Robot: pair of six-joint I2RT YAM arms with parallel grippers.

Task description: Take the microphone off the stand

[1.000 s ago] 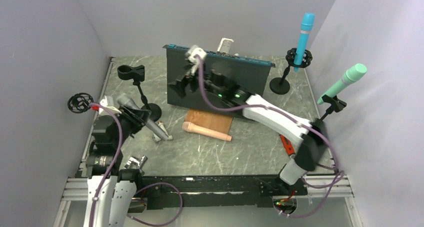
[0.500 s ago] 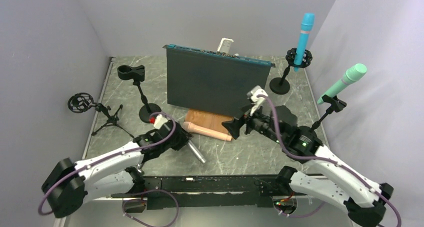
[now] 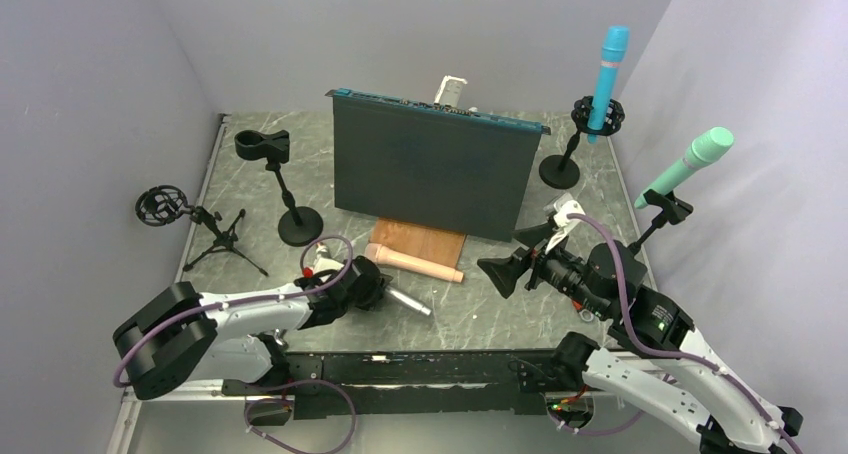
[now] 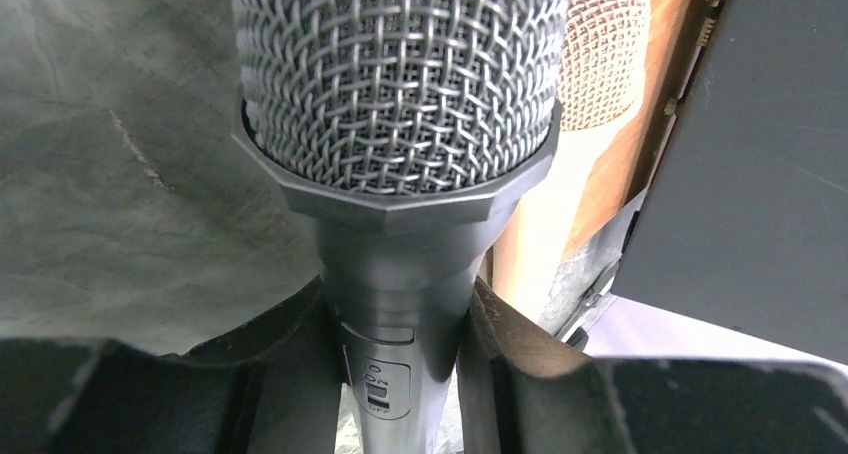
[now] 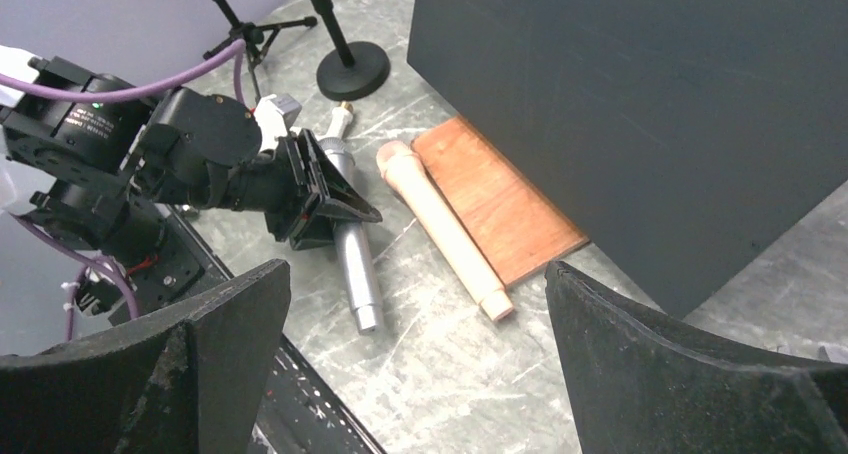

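A silver microphone (image 3: 408, 300) with a mesh head (image 4: 400, 124) is held low over the table near its front edge. My left gripper (image 3: 375, 289) is shut on its body just below the head, one finger on each side of the switch (image 4: 378, 384). In the right wrist view the handle (image 5: 352, 254) sticks out of the left gripper, slanting down towards the table. The right gripper (image 3: 515, 259) hovers open at the right with nothing between its fingers (image 5: 230, 334). An empty clip stand (image 3: 275, 154) and an empty tripod stand (image 3: 165, 206) are at the left.
A beige microphone (image 3: 415, 262) lies beside a wooden board (image 3: 425, 239) in front of a dark upright panel (image 3: 430, 169). At the back right a blue microphone (image 3: 607, 69) and a green microphone (image 3: 690, 164) sit in their stands.
My left arm has carried the silver microphone from beside the left stands to the front middle of the table. The right arm has pulled back from the panel to the right.
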